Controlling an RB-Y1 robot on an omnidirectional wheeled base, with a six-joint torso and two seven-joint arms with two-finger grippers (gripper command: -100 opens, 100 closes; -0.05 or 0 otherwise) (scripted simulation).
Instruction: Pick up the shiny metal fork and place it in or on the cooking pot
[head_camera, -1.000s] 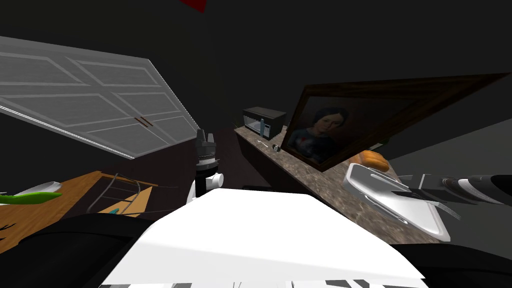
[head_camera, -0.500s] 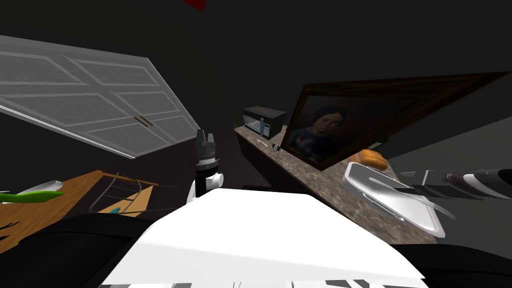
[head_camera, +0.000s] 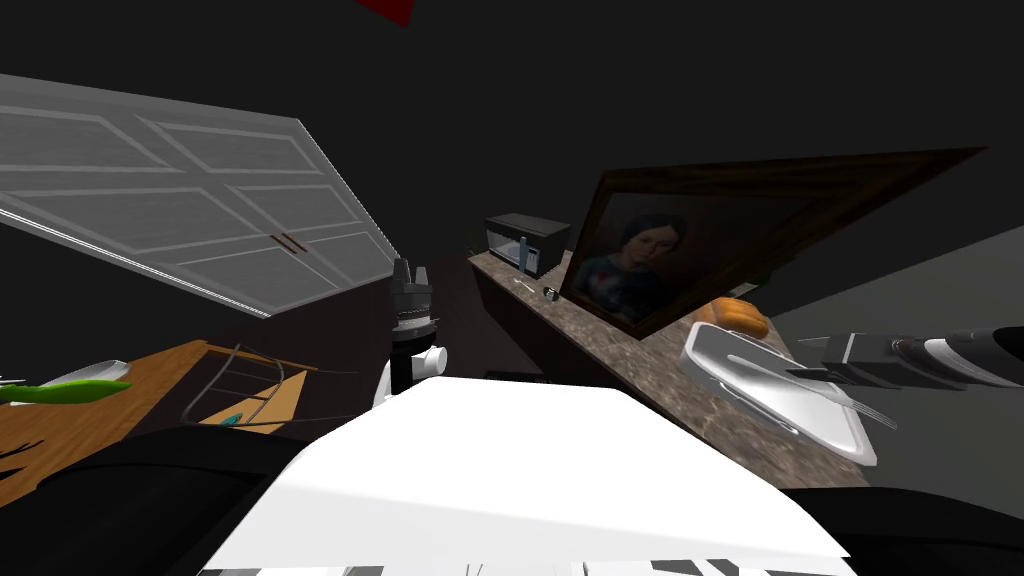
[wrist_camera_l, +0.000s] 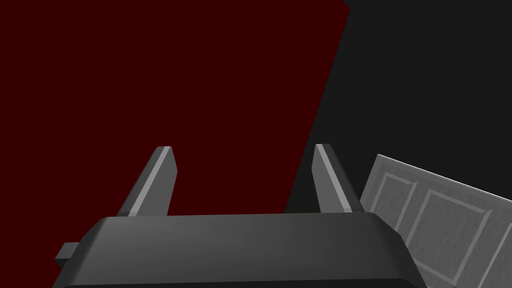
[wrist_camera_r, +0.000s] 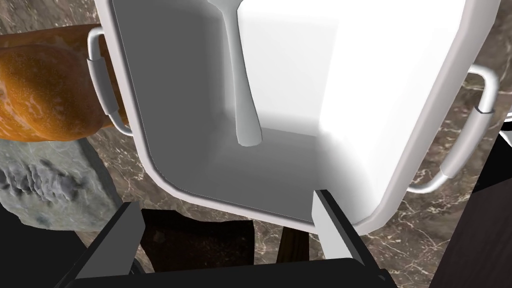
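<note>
A white rectangular pot (wrist_camera_r: 380, 100) with two loop handles sits on the brown marbled counter (head_camera: 660, 375). In the head view the pot (head_camera: 745, 375) is at the right. A pale fork (wrist_camera_r: 240, 100) lies inside it, handle end towards my hand and head past the picture's edge. In the head view the fork's (head_camera: 868, 409) tines stick out over the pot's near end. My right gripper (wrist_camera_r: 227, 225) hovers over the pot's near rim, open, with nothing between its fingers; in the head view the right gripper (head_camera: 812, 374) reaches in from the right. My left gripper (head_camera: 410, 272) points up at centre, and the left gripper (wrist_camera_l: 240, 175) is open and empty.
A brown bread loaf (head_camera: 740, 317) lies just beyond the pot, and a grey rock-like lump (wrist_camera_r: 40, 190) is beside it. A framed portrait (head_camera: 650, 260) leans on the counter, with a microwave (head_camera: 527, 240) at its far end. A wooden table (head_camera: 90, 410) with a wire rack (head_camera: 240, 385) is at left.
My view has shifted slightly, so the counter and pot sit a little further left. The right arm has risen a little above the pot. The fork stays in the pot.
</note>
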